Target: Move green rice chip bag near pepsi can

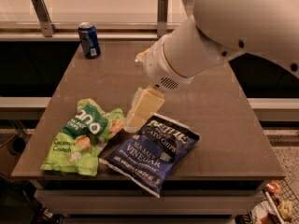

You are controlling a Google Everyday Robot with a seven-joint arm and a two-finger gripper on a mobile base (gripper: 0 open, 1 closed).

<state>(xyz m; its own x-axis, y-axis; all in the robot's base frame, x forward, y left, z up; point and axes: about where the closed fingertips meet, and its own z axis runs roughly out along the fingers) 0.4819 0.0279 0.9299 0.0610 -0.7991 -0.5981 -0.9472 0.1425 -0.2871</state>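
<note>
The green rice chip bag (81, 136) lies crumpled at the front left of the brown table (205, 101), its "Coconut Crunch" text facing up. The pepsi can (89, 40) stands upright at the table's back left corner, far from the bag. My gripper (135, 120) hangs from the big white arm (224, 36) and points down, just right of the green bag's upper right corner and above the dark-blue bag's top edge. It holds nothing that I can see.
A dark-blue "Sea Salt Vinegar" chip bag (152, 150) lies at the front centre, touching the green bag and overhanging the front edge. A rail with posts (162, 10) runs behind the table. Snack items (280, 204) sit in a wire basket at lower right.
</note>
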